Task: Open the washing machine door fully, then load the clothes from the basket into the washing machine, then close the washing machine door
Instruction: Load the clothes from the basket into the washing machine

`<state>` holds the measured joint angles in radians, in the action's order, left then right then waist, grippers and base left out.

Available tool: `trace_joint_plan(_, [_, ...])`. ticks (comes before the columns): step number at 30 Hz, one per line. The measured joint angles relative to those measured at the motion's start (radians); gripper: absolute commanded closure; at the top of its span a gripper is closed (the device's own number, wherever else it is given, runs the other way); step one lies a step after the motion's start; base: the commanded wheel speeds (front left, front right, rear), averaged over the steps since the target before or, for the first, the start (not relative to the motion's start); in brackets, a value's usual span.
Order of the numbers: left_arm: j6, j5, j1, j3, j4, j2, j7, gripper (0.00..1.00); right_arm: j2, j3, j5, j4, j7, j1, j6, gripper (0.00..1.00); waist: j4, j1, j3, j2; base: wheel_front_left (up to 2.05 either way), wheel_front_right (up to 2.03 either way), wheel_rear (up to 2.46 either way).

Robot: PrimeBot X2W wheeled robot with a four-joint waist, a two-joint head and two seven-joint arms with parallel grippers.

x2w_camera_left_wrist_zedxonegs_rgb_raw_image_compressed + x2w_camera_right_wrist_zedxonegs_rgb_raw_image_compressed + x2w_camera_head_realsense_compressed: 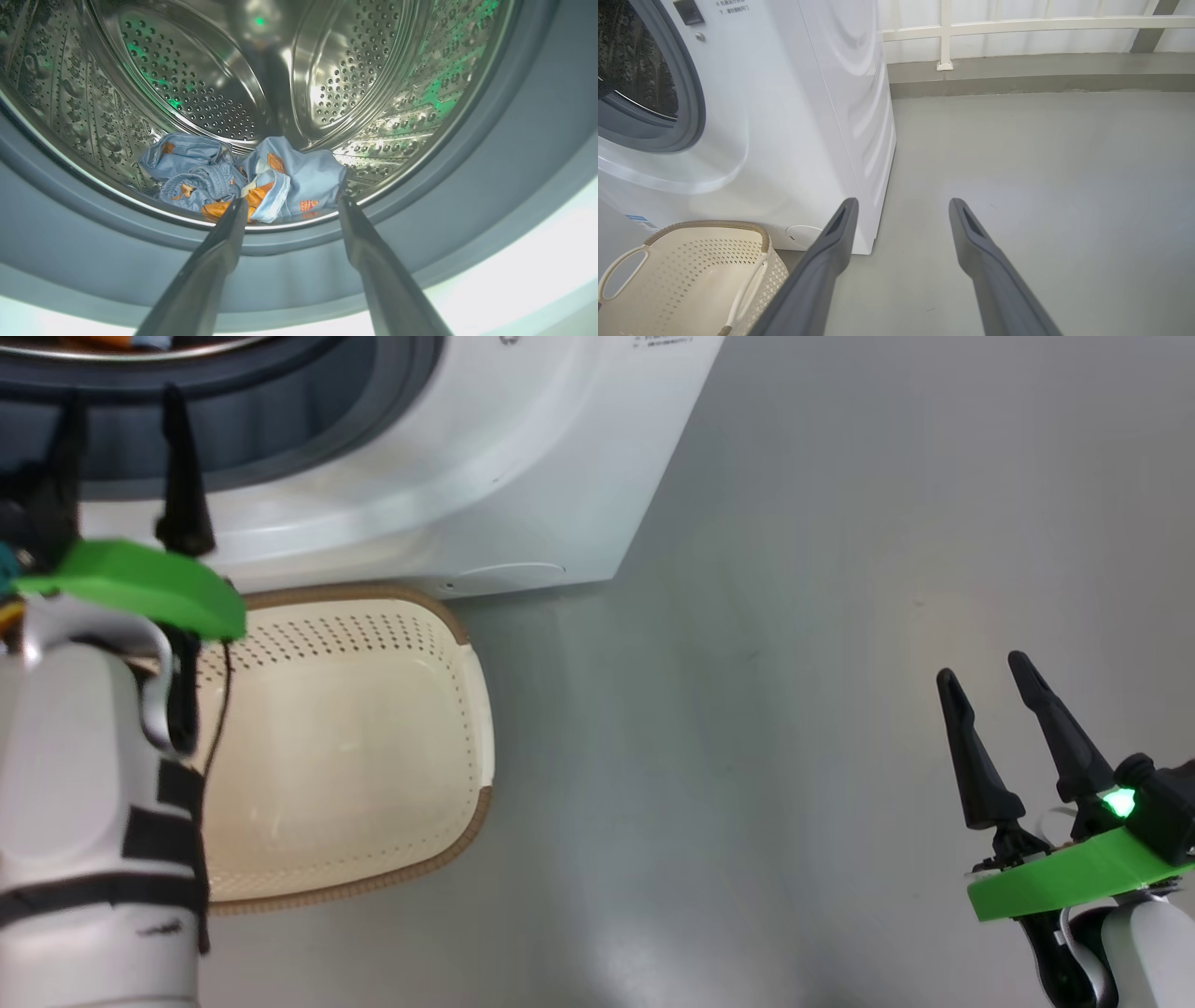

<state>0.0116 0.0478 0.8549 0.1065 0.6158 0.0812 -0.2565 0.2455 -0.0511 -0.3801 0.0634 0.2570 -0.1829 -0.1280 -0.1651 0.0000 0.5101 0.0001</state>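
My left claw (pixel 292 203) is up at the round mouth of the washing machine (pixel 523 457). Its two long dark fingers stand wide apart and hold nothing. From the left wrist view I look past them, right into the shiny steel drum (pixel 210 84) with all its little holes. The clothes (pixel 289 177) lie in a small heap at the bottom of the drum, near the front edge. They are light blue with orange and brown bits on them. The fingertips are just in front of the heap, and I cannot tell if they touch it. The grey rubber ring (pixel 490 186) goes all around the opening, under and beside my fingers.

The basket (pixel 373 737) sits on the grey floor (pixel 794 709), right up against the front of the big white machine, under its mouth. I can see down to its cream bottom and the dots of holes in its walls. It has a brown rim. My pale left arm covers its left side in the head view.

My right claw (pixel 982 669) is well away from the basket, out over the floor on the right. Its fingers are spread apart too, with nothing between them. In the right wrist view they point at the floor beside the corner of the machine. A small blue sticker (pixel 637 219) is low on the front of the machine, just behind the basket. A white railing (pixel 1017 25) runs along the far side of the floor.
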Motion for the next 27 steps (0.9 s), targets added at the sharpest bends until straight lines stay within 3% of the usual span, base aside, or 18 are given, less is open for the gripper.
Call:
trace_joint_plan(10, [-0.018,0.000,-0.219,-0.010,-0.098,-0.034,0.000,0.00,0.010,0.008,0.001,0.010,0.000,0.062,0.000,0.00,0.035,0.0000,-0.087,0.0000,0.00,0.00,0.00])
trace_joint_plan(27, [-0.041,0.007,-0.594,-0.006,-0.258,-0.041,0.000,0.00,0.019,0.034,0.020,0.032,0.000,0.192,0.000,0.00,0.079,-0.0001,-0.286,-0.0001,0.00,0.00,0.00])
